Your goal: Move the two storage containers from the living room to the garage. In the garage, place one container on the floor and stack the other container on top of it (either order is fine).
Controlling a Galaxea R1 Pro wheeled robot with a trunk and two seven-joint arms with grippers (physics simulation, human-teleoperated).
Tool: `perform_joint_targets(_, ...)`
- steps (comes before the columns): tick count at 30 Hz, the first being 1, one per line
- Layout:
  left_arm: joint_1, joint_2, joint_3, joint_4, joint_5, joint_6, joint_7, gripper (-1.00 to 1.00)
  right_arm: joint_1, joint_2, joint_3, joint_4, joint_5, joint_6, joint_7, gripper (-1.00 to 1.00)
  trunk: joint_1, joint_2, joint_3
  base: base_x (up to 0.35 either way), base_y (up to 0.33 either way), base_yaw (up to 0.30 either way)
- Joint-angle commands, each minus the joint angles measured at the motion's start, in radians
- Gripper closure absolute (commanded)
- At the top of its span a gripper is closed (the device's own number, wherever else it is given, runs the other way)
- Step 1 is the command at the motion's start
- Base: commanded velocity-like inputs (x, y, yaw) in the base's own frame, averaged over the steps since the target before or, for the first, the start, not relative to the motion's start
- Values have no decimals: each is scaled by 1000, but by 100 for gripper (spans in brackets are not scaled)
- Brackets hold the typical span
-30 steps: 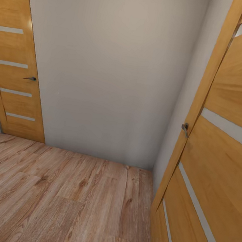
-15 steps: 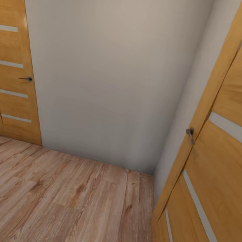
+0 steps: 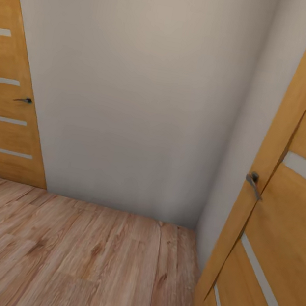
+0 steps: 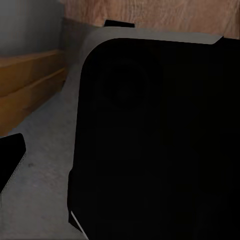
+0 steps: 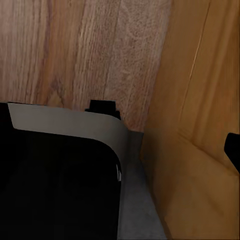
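Here the head view faces a plain grey-white wall in a corridor with a light wood plank floor; one orange wooden door with a dark lever handle stands at the far left, and a second door with a metal handle stands close on the right; compared with a second ago, the whole picture has shifted, the left door nearer the left edge and the right door larger and further right, so the camera has moved, not the doors; neither storage container can be seen in any view; both wrist views look down on the robot's dark body over the planks, the right one beside orange door wood; whether either hand is apart or together I cannot tell.
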Motion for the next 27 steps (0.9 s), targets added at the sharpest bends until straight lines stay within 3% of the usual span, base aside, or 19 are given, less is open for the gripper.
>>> perform_joint_targets(1, 0, 0, 5, 0, 3, -1, 1, -100, -1, 0, 7, 3, -1, -6, 1, -100, 1, 0, -1, 321, 0, 0)
perform_joint_targets(27, 0, 0, 5, 0, 4, -1, 1, -100, -1, 3, 9, 0, 4, -6, -1, -100, 1, 0, -1, 321, 0, 0)
